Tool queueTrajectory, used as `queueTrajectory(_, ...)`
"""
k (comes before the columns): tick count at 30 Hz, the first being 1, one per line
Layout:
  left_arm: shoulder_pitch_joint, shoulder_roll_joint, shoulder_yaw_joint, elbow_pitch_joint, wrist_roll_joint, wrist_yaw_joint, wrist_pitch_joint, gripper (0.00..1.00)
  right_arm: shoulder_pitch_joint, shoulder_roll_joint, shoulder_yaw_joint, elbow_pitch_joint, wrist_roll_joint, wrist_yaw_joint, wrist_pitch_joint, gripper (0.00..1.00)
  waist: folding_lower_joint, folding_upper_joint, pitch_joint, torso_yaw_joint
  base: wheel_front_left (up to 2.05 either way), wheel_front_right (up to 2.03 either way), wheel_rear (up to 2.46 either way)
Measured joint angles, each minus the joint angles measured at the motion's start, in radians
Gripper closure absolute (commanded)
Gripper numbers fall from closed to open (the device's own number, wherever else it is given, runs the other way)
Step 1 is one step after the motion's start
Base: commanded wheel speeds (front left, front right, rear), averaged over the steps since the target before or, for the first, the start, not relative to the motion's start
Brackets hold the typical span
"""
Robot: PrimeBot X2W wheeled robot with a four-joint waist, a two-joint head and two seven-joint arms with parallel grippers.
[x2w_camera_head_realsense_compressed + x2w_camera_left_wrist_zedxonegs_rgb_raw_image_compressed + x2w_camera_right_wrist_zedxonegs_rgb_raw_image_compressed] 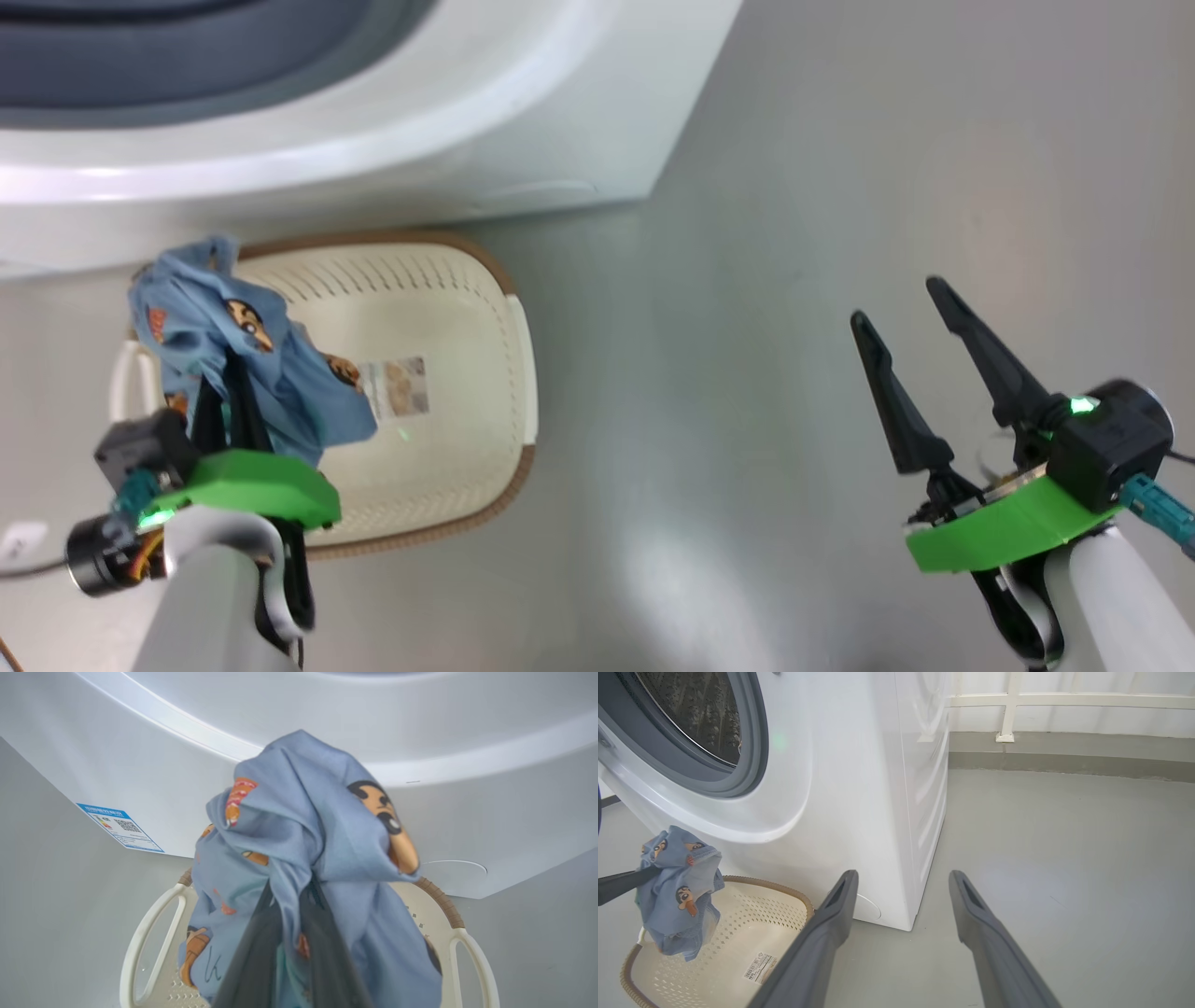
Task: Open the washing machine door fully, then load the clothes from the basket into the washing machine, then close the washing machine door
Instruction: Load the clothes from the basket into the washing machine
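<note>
My left gripper (227, 378) is shut on a light blue garment with orange cartoon prints (233, 322), one of the clothes. It holds the bunched garment (303, 826) above the cream basket (467, 308), whose sticker lies on its bare bottom. In the left wrist view the fingers (261, 933) run up into the fabric. The white washing machine (373, 140) stands just behind, its grey gasket and steel drum (691, 714) uncovered. The washing machine door is out of view. My right gripper (898, 303) hangs open over the floor to the right, nothing between its fingers (831, 914).
Grey floor (840, 187) stretches right of the machine to a wall with a white rail (1064, 700). On the machine's lower front sit a blue energy label (119, 828) and a round filter cover (868, 907). The basket's side handles (140, 938) flank the garment.
</note>
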Motion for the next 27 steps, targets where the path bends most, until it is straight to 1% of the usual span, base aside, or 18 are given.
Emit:
queueTrajectory(2,0.033,-0.009,0.007,-0.04,0.022,-0.003,-0.002,1.0,0.021,0.003,-0.01,0.0,-0.001,0.0,0.009,0.0,0.0001,0.0,-0.032,0.011,0.0,0.0,0.0)
queueTrajectory(5,0.079,-0.017,0.012,-0.096,0.057,-0.02,-0.003,1.0,0.051,0.012,-0.016,0.0,-0.001,0.0,0.02,0.0,0.0,0.0,-0.081,0.025,0.0,0.0,0.0)
queueTrajectory(13,0.213,-0.018,0.008,-0.218,0.109,-0.063,-0.003,1.0,0.13,0.036,-0.026,0.007,-0.008,0.0,0.035,0.0,0.0,0.0,-0.215,0.053,0.0,0.0,0.0)
queueTrajectory(19,0.312,-0.009,-0.008,-0.286,0.121,-0.079,0.003,1.0,0.189,0.056,-0.04,0.009,-0.017,0.0,0.053,0.0,0.0,0.0,-0.314,0.068,0.0,0.0,0.0)
queueTrajectory(25,0.411,0.022,-0.032,-0.371,0.121,-0.081,0.068,1.0,0.247,0.079,-0.055,0.003,-0.027,0.0,0.074,0.0,0.0,0.0,-0.418,0.083,0.0,0.0,0.0)
queueTrajectory(27,0.437,0.027,-0.037,-0.39,0.121,-0.087,0.083,1.0,0.264,0.084,-0.058,-0.001,-0.031,0.0,0.08,0.0,0.0,0.0,-0.444,0.087,0.0,0.0,0.0)
